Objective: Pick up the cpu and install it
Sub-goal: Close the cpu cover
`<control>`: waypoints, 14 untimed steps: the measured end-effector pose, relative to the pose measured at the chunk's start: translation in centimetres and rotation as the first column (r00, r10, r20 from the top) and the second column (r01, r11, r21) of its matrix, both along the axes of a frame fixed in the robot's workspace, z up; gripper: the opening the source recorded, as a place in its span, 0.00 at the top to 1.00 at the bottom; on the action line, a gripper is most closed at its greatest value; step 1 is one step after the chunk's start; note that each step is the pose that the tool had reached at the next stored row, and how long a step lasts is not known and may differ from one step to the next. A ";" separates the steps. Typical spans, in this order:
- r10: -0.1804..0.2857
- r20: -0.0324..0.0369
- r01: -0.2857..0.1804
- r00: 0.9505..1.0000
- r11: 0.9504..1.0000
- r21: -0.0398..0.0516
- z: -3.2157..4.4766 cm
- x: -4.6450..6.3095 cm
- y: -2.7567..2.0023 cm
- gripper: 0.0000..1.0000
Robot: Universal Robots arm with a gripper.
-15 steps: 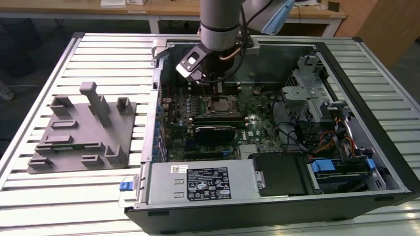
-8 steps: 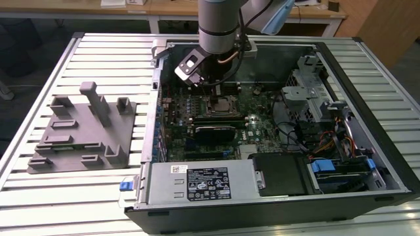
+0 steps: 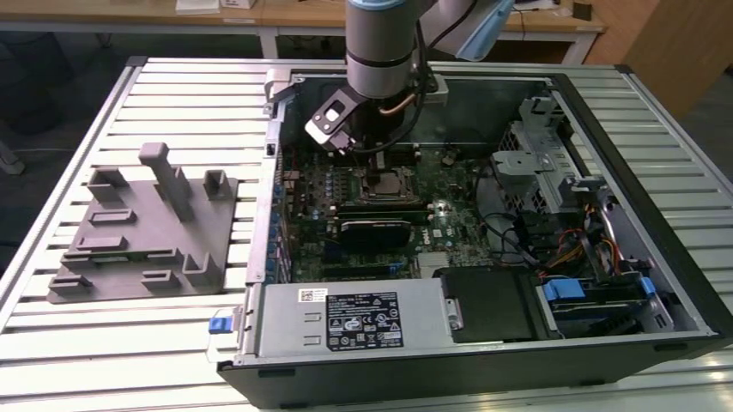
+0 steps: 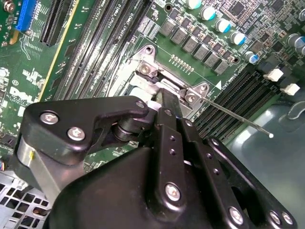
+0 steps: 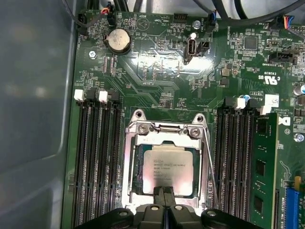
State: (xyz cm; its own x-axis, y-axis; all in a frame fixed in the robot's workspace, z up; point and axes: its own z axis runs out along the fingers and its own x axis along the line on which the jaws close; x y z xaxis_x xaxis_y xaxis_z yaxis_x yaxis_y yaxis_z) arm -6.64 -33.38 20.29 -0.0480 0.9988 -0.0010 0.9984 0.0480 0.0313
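Slatted worktop [image 3: 115, 343], open computer case [image 3: 481, 378]: claw [image 5: 165, 191], tips pressed together, directly over one edge of the cpu [image 5: 167, 167], which lies flat in its socket [image 5: 131, 162].

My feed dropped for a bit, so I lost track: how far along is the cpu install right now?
Done: the cpu lies flat inside the socket frame. In hand: the gripper, shut, sits at one edge of the cpu, seemingly touching it. Left: the thin retention lever sticks out free, so the socket looks not yet latched.
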 end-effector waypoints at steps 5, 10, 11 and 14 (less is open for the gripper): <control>0.000 0.000 0.000 1.000 1.000 0.000 -0.32 0.0 -0.01 0.89; 0.000 0.001 0.000 1.000 1.000 0.002 -0.35 0.4 0.00 0.89; 0.000 0.001 0.000 1.000 1.000 0.003 -0.35 0.5 0.00 0.89; 0.000 0.001 0.000 1.000 1.000 0.005 -0.34 0.7 0.00 0.89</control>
